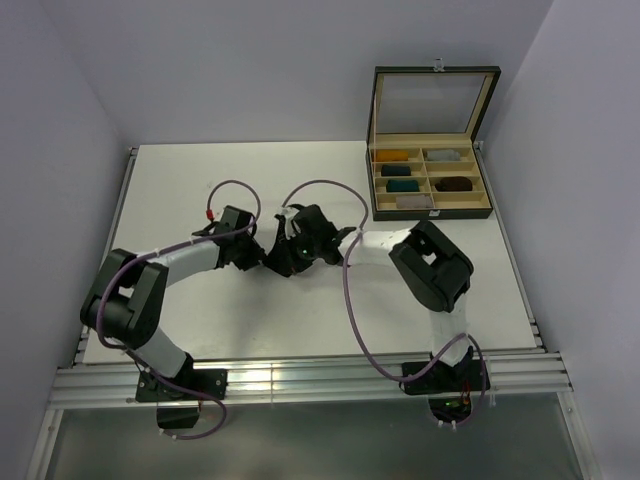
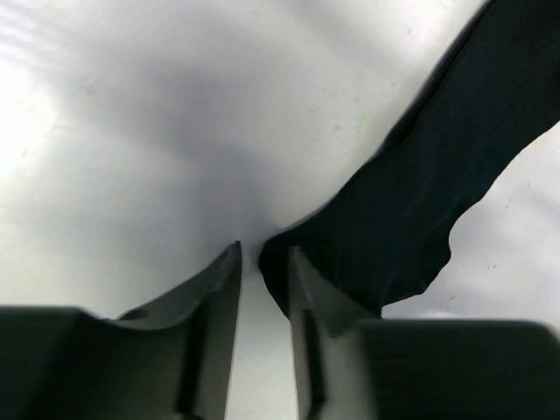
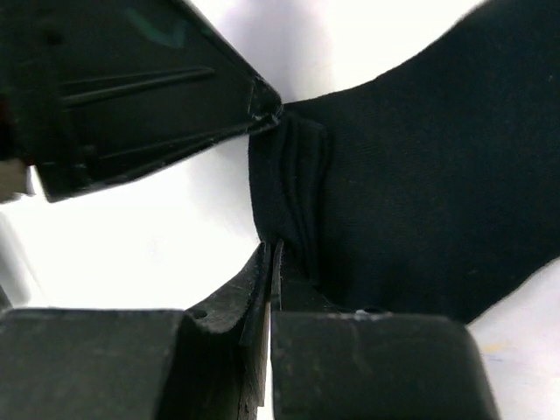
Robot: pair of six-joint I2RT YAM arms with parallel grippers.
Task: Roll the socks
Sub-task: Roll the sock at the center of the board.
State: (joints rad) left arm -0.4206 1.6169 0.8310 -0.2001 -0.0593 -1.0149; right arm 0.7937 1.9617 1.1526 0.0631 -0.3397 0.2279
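White table (image 1: 180,190): black sock (image 2: 420,201), compartment box (image 1: 432,213)

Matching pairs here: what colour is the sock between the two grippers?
The sock is plain black; the right wrist view shows it best.

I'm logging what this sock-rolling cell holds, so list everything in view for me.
table: one, white, under everything.
black sock: one, black, lying mid-table.
box: one, dark with tan lining, lid up, far right of the table.
rolled bundles: about six, including mustard, grey, teal and dark brown, in the box's compartments.
cables: two, purplish, looping above the table.
left gripper: one, black, jaws slightly apart at the black sock's edge.
right gripper: one, black, shut on the black sock's edge.
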